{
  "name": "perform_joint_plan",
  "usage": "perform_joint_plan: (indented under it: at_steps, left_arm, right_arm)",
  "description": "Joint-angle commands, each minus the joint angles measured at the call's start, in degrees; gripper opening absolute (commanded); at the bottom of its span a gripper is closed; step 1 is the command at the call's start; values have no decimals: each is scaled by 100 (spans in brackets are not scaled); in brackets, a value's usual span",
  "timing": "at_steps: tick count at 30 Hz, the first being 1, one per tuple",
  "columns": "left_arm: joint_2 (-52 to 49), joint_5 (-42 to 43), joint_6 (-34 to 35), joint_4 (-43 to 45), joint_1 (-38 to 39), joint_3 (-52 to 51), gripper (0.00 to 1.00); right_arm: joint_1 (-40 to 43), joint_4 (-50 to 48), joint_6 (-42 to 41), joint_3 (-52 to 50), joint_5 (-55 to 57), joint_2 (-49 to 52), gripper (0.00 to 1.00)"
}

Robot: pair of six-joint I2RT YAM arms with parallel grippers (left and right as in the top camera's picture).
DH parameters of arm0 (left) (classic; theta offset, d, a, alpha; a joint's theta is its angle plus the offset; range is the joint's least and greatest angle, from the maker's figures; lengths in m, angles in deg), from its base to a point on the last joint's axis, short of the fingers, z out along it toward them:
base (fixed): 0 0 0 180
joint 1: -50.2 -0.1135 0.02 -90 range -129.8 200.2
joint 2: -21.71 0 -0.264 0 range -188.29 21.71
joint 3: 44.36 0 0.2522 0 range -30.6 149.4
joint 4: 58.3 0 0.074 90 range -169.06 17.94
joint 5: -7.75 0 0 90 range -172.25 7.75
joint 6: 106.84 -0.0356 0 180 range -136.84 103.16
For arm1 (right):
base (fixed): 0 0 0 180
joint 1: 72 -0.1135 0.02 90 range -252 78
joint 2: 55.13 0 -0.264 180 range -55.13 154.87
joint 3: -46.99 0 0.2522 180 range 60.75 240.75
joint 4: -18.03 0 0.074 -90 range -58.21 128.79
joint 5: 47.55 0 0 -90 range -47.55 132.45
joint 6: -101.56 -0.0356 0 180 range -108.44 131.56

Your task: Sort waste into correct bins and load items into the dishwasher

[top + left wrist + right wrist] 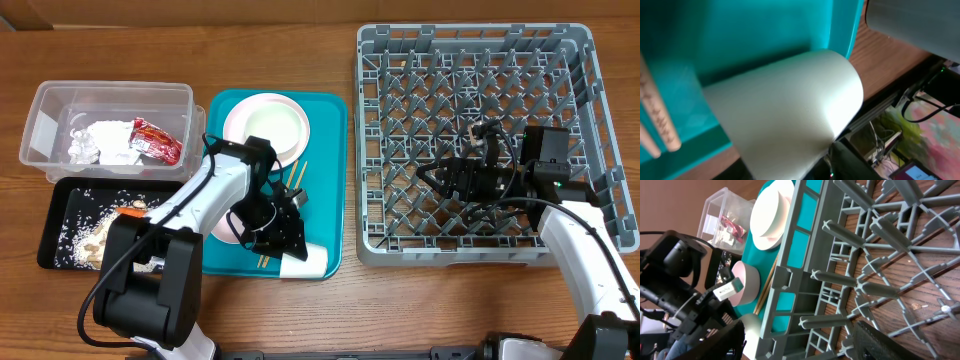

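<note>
The cup lies on its side at the near right corner of the tray, right at the fingertips of the left gripper and filling its wrist view. Its long axis runs roughly along the tray's near rim, one end toward the rack; which end is the mouth I cannot tell. Whether the jaws already clamp it is also not visible. The right gripper stands open and empty, well apart, over the rack.

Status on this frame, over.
Left gripper at the white cup by the edge of the teal tray, grip unclear. Right gripper open, empty, over the dish rack. Loose chopsticks beside the cup.
</note>
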Motion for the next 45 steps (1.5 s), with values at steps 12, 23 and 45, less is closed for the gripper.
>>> perform_joint_plan:
  at_steps: [12,23,45]
  left_arm:
    - [50,658,28,243,-87,74,4]
    - [511,4011,-905,503,-1099,2039,4]
    - [570,5711,319,1891,-933,2361,4]
  right_arm:
    - [-4,68,66,632,-378,-114,72]
    - [-17,177,68,1215,-2874,-111,81]
    - [-2122,-1248,319,1200,-1311,4,95]
